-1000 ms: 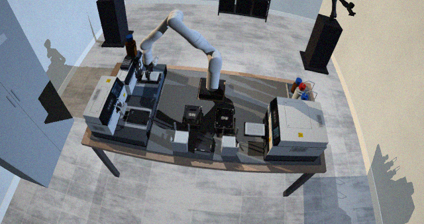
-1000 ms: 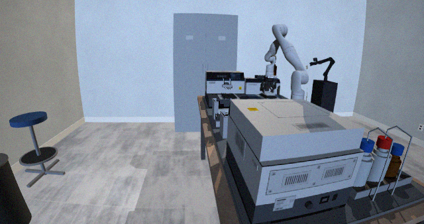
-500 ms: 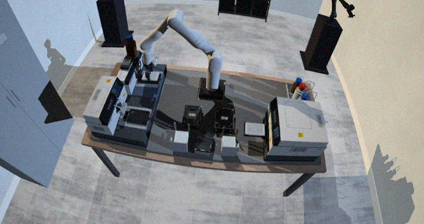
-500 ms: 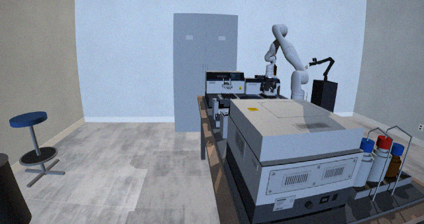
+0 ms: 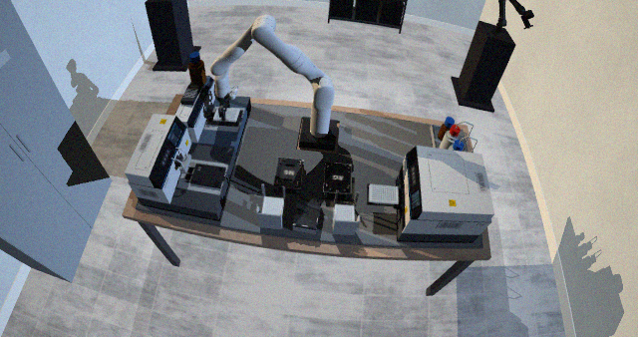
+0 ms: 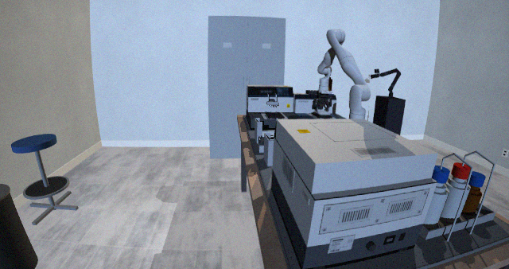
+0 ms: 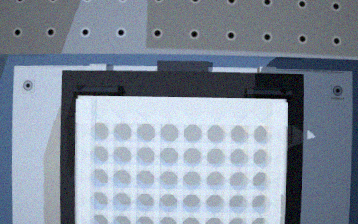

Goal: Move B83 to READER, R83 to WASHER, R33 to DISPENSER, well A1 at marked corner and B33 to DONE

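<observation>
My gripper [image 5: 217, 116] [image 6: 323, 112] is shut on a white 96-well plate [image 5: 234, 115] [image 7: 181, 111], at the back station of the left deck. The plate lies level over the station's black nest [image 7: 68, 150], square to it and inside its outline. A white triangle mark [image 7: 310, 134] shows on the grey surround at its right. The fingertips, the plate's name and its far end are out of the wrist view; whether it touches the nest floor cannot be told. The front-left nest [image 5: 208, 175] holds no plate. Another white plate [image 5: 383, 194] lies at the right instrument.
A low instrument housing [image 5: 193, 123] stands beside the gripper; a taller housing [image 5: 150, 150] stands in front of it. Nests N6 [image 5: 290, 172] and RG [image 5: 338, 177] are mid-table. Two white racks [image 5: 272, 211] [image 5: 345, 217] stand at the front edge. The large instrument [image 5: 451, 187] fills the right.
</observation>
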Robot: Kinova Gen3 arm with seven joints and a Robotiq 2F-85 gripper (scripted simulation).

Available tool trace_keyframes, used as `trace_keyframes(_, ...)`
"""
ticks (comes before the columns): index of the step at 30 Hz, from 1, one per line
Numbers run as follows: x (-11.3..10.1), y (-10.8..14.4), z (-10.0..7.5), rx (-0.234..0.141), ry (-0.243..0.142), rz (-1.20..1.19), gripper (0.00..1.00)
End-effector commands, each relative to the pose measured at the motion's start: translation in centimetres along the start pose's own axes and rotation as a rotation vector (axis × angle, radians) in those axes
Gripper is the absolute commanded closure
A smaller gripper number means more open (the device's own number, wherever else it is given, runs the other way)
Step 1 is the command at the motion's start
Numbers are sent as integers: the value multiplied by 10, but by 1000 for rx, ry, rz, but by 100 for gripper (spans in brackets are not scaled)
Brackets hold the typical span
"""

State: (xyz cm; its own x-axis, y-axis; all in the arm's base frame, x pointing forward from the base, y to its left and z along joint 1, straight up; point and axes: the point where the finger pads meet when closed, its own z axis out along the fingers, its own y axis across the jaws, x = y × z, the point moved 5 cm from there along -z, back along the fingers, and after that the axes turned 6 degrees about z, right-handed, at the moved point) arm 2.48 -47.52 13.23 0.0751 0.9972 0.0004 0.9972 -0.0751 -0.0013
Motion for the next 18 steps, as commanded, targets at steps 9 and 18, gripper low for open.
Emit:
trace_keyframes(9,0,0,2,-1,-2,0,6)
trace_keyframes(18,0,0,5,-1,-2,0,6)
